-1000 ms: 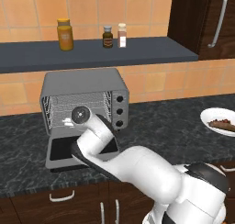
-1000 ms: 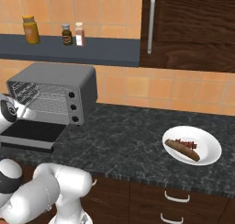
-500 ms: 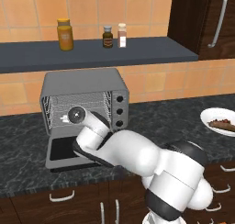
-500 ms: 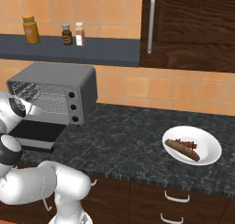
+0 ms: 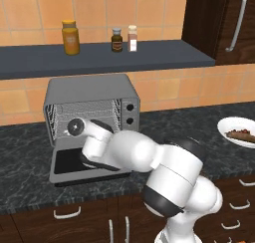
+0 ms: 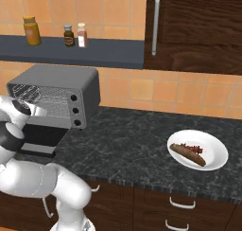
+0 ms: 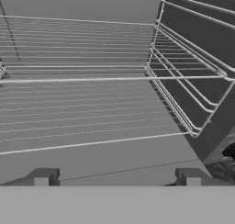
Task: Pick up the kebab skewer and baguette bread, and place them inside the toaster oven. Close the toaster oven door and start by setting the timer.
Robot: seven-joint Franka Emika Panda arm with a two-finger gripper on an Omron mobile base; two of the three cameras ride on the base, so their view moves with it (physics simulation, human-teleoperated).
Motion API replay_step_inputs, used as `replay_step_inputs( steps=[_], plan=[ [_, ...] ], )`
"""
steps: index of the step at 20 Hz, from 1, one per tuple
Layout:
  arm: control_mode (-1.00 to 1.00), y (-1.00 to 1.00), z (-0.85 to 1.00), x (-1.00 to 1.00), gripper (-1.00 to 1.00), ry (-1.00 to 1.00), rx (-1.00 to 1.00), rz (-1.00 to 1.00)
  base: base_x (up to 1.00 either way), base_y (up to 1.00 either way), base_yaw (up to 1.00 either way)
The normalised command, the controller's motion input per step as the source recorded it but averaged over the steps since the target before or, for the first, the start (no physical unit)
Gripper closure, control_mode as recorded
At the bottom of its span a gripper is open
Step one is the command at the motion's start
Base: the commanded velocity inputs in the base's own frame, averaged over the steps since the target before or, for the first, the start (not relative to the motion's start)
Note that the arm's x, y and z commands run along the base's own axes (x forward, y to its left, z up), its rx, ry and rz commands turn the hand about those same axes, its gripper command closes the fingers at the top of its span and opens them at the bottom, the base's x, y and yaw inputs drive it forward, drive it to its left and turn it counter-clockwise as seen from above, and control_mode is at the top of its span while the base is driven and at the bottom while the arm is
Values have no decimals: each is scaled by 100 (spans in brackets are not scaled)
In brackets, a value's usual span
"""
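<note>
Right, your gripper (image 7: 116, 176) sits at the mouth of the oven (image 5: 89, 95), fingers (image 7: 42, 176) wide apart with nothing between them, facing the wire racks (image 7: 92, 99) inside. The oven door (image 5: 69, 162) hangs open, dropped flat over the bench (image 6: 127, 140), with your arm reaching over it. The baguette (image 6: 188, 154) lies on the white plate (image 6: 215, 160) well to the right of the oven, with a dark red piece just behind it.

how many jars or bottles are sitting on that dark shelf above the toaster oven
3. On the shelf: a large amber jar at the left, then a small dark bottle and a small reddish shaker side by side to its right.
</note>
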Motion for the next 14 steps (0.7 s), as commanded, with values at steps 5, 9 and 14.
replay_step_inputs(
  steps=[5,9,14],
  plan=[
    [-100,3,-15,38,-100,0,-2,0,0,0,0],
    [-100,17,-23,21,-100,0,-3,0,0,0,0],
    [-100,9,-24,28,-100,0,-1,0,0,0,0]
  ],
)
